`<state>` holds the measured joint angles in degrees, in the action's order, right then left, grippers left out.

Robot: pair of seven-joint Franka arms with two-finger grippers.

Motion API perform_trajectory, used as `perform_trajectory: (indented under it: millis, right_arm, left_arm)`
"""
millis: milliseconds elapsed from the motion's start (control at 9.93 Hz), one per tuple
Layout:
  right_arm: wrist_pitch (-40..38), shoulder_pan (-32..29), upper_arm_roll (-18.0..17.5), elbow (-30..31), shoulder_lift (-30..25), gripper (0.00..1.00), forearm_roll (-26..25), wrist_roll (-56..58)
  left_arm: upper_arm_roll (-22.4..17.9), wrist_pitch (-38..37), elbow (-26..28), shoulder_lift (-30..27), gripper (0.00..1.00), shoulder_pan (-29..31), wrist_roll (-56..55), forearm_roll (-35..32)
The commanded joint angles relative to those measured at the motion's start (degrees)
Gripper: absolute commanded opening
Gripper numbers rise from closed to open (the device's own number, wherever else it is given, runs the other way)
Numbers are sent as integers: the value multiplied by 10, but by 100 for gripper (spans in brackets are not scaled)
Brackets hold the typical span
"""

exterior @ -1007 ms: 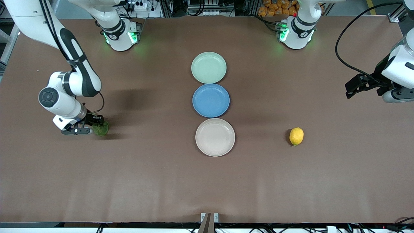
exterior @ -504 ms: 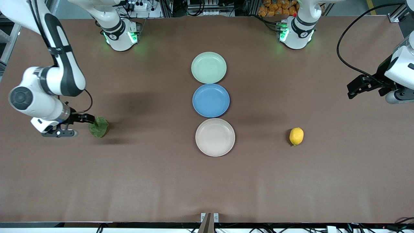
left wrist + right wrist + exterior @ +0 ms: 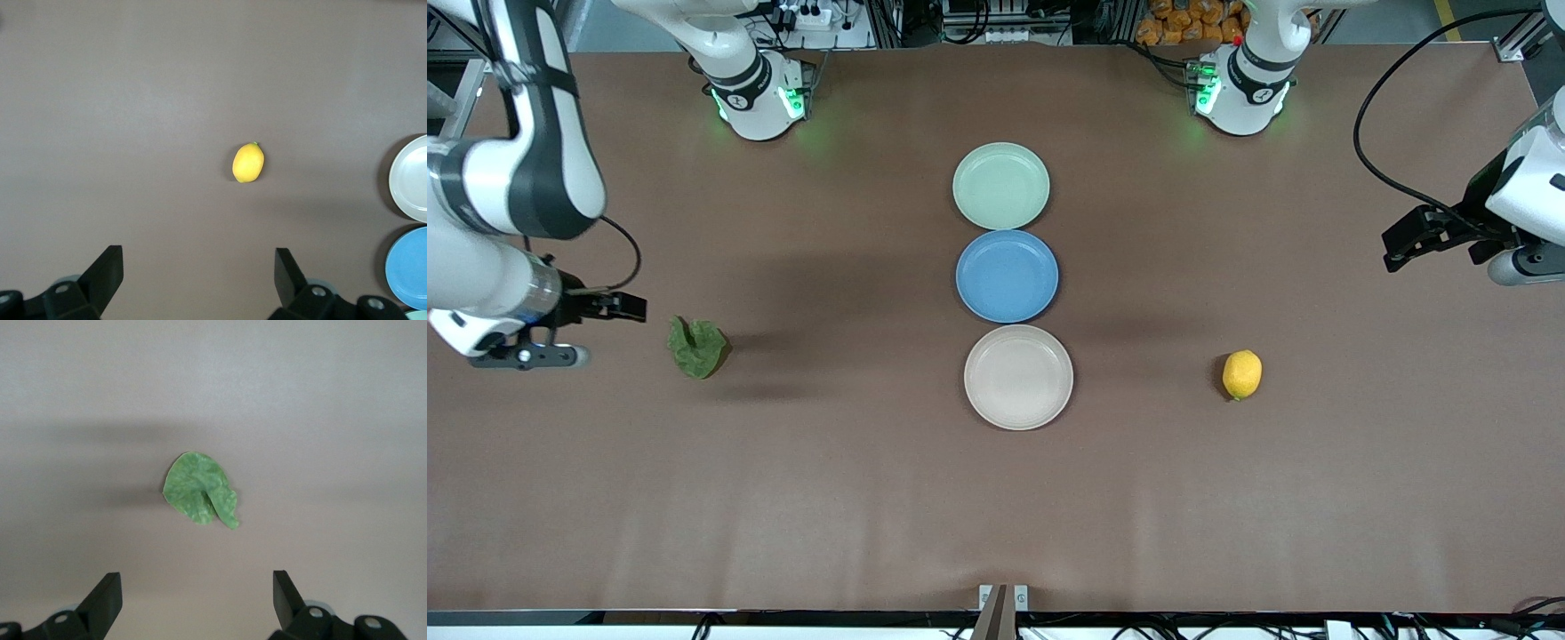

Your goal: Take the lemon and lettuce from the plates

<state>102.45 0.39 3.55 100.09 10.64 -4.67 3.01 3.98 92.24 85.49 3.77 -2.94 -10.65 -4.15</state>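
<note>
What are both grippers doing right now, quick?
Left gripper: open, empty, over the table above the lemon.
Right gripper: open, empty, above the lettuce.

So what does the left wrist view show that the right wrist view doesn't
Only the left wrist view shows the lemon, lying on the table, plus edges of the beige-cream plate and the blue plate. Only the right wrist view shows the lettuce, also on bare table. Both share the brown tabletop and an open gripper: the left gripper and the right gripper, each holding nothing.
</note>
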Motion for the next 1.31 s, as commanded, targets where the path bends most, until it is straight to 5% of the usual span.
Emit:
perform_trajectory:
  millis: [0, 806, 1209]
  right_arm:
    - [-82, 7, 9, -90, -12, 100, 12, 5]
    - [-244, 7, 7, -212, -113, 100, 13, 6]
    - [-211, 11, 15, -175, -135, 100, 49, 4]
  left_arm:
    - [-1, -4, -4, -2, 100, 0, 3, -3]
    - [-1, -4, -4, -3, 100, -1, 3, -3]
    - [-1, -4, -4, -3, 100, -1, 4, -2]
